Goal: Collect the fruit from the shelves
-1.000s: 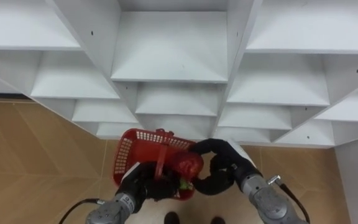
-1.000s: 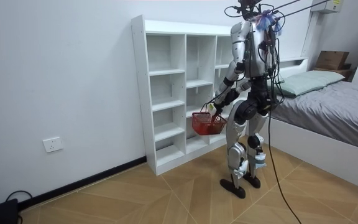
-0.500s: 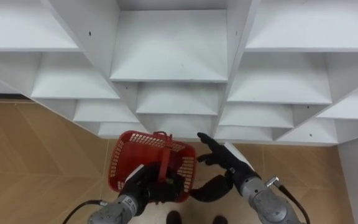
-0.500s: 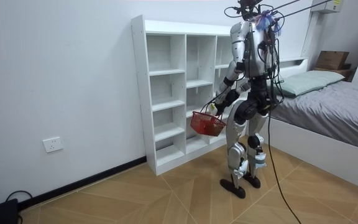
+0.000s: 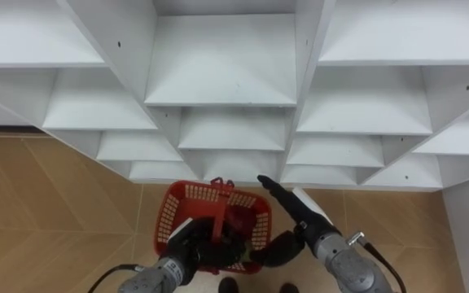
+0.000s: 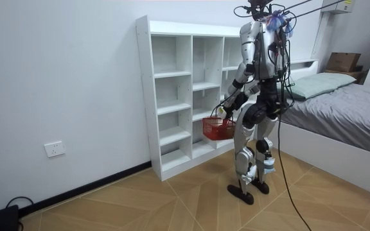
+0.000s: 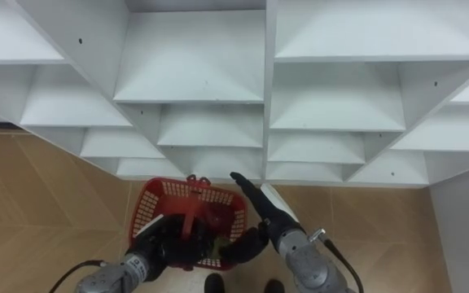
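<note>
Gripping the handle (image 5: 218, 218) of the red basket (image 5: 169, 213), the left hand (image 5: 187, 254) has its fingers curled round it, so that, in our judgement, the basket hangs upright just before the closet (image 5: 222, 73). The right hand (image 5: 290, 207) holds nothing. Its fingers are straight and extended over the basket's right rim, which we judge a ready position for reaching the shelves. Inside the basket we note what appears to be a red fruit (image 5: 239, 223); other contents we cannot tell. We see no fruit in the compartments in view.
</note>
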Tool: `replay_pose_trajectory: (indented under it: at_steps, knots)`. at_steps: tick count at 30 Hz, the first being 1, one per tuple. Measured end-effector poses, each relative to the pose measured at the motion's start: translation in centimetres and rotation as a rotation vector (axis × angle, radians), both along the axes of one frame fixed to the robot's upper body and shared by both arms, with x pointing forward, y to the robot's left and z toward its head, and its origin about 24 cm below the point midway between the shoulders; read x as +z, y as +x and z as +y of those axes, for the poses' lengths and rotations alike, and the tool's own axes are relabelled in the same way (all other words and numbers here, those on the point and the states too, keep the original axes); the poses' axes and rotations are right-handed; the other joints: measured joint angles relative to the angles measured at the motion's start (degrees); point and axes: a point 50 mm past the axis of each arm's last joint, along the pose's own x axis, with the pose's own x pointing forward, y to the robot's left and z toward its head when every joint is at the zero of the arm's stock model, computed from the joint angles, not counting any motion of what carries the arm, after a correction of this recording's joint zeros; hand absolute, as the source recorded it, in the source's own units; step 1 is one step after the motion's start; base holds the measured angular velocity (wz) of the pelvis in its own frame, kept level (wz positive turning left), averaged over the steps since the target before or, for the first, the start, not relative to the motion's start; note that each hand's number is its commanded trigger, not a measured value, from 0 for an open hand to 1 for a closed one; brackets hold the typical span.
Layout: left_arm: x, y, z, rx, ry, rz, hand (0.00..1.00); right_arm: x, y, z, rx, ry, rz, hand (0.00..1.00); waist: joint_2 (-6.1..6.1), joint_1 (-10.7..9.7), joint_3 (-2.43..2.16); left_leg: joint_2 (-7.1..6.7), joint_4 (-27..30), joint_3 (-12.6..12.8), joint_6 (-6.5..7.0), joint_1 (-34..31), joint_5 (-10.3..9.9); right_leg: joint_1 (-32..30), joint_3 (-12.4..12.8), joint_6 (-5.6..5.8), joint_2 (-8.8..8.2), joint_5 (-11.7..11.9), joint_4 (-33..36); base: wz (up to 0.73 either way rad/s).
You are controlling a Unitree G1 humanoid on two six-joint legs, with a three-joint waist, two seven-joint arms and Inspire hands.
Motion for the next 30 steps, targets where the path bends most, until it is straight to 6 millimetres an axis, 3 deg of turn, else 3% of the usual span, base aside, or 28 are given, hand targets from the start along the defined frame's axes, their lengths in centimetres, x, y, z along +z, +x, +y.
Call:
replay_pose_trajectory:
  at_steps: [9,21,24,30]
  knots:
    - [-0.4,-0.2,1.8,0.029,0.066,0.013,1.00,-1.3,-1.0,-1.3,-0.056,-0.028,0.055,0.00,-1.30,-0.4,0.00,-0.02,-0.3,-0.2,-0.02,2.8,0.0,3.6,-0.3,0.07,0.15,0.1,-2.0,0.01]
    - [-2.2,-3.0,4.9,0.102,0.149,0.116,1.00,-3.8,-3.4,-3.7,-0.146,-0.115,0.157,0.00,-1.77,-0.1,0.11,-0.24,-3.1,-0.1,-0.09,9.2,-0.1,9.8,-0.6,0.36,0.31,0.2,-4.1,0.00]
    - [-2.5,-3.8,5.2,0.113,0.152,0.135,1.00,-3.4,-3.4,-3.7,-0.140,-0.110,0.142,0.00,-2.41,0.1,0.10,-0.33,-3.7,0.1,-0.13,10.6,-0.1,10.8,-0.3,0.41,0.27,0.0,-4.1,-0.03]
    - [-2.9,-5.6,6.7,0.193,0.162,0.171,1.00,-2.0,-3.4,-4.0,-0.164,-0.067,0.067,0.00,-4.55,-0.2,-0.50,-0.60,-5.2,-0.2,-0.36,15.4,-0.3,15.6,-0.5,0.66,0.32,-0.6,-6.1,0.01]
